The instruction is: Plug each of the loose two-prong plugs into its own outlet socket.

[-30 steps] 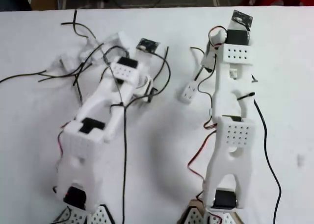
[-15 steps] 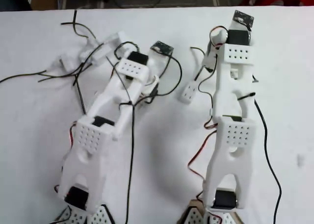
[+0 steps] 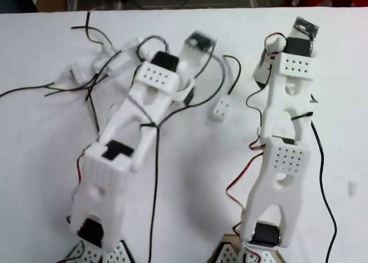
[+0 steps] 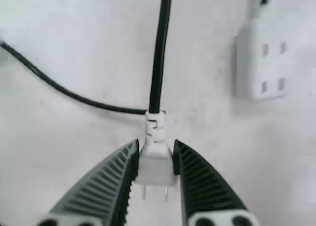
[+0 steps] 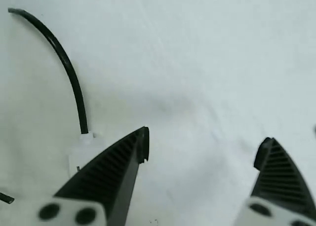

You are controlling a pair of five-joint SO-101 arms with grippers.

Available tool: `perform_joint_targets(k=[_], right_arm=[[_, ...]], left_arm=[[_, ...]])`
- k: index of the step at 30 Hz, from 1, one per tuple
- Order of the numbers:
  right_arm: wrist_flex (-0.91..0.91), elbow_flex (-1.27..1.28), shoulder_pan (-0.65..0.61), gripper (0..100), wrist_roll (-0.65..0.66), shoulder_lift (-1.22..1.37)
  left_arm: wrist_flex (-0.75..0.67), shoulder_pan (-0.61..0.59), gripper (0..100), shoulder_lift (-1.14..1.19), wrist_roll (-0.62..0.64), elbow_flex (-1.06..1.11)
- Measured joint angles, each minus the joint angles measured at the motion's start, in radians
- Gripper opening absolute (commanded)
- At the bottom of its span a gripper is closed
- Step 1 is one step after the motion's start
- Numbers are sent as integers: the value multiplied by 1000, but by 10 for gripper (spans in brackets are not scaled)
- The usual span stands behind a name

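- Right now the left claw (image 4: 155, 144) is clamped on a white two-prong plug (image 4: 155, 167), one ribbed finger on each side of its body.
- The prongs point back toward the claw's base. The plug's black cord (image 4: 159, 53) runs straight out past the fingertips.
- An outlet block (image 4: 261, 63) lies flat on the white table (image 3: 184, 176), slots facing up, off to one side of the held plug and apart from it.
- Only bare table lies between the plug and the outlet block.
- A second cord (image 4: 59, 87) crosses the table on the other side and meets the plug's cord near its collar.
- The right claw (image 5: 205, 137) hangs over the table with its fingers wide apart, holding nothing.
- Just beside one of its fingers sits a white block (image 5: 81, 149) on a black cord; plug or socket, I cannot tell.
- A tangle of cords (image 3: 92, 73) and white pieces lies at the far side of the table, beside the left arm (image 3: 132, 119).
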Motion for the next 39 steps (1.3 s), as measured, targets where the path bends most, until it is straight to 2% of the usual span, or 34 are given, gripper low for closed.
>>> perform_joint_targets(k=[4, 9, 14, 16, 19, 23, 27, 30, 32, 34, 37, 39], right_arm=[[0, 48, -5, 344, 0, 0], [0, 49, -11, 344, 0, 0], [0, 49, -9, 343, 0, 0], [0, 49, -15, 330, 0, 0], [0, 49, -32, 276, 0, 2], [-2, 84, -57, 207, 89, 25], [-2, 95, -87, 162, 256, 29], [-2, 110, -112, 134, 325, 29], [-2, 135, -112, 111, 345, 29], [-2, 160, -115, 74, 354, 29], [-2, 206, -141, 13, 354, 21], [-3, 245, -163, 23, 358, -5]], left_arm=[[31, 61, 23, -184, 32, -64], [77, 69, 23, -480, 241, -58], [15, 66, 24, -760, 313, 135], [-52, 49, 24, -862, 396, 267], [-221, 5, 24, -1059, 563, 526], [-585, -3, 24, -1376, 710, 993], [-1046, -15, 24, -1692, 707, 1499], [-1410, -15, 24, -1892, 620, 1823], [-1603, -14, 24, -1981, 563, 1993], [-1703, -15, 24, -2035, 528, 2087], [-1715, -15, 24, -2065, 511, 2125], [-1717, -15, 24, -2073, 509, 2133]])
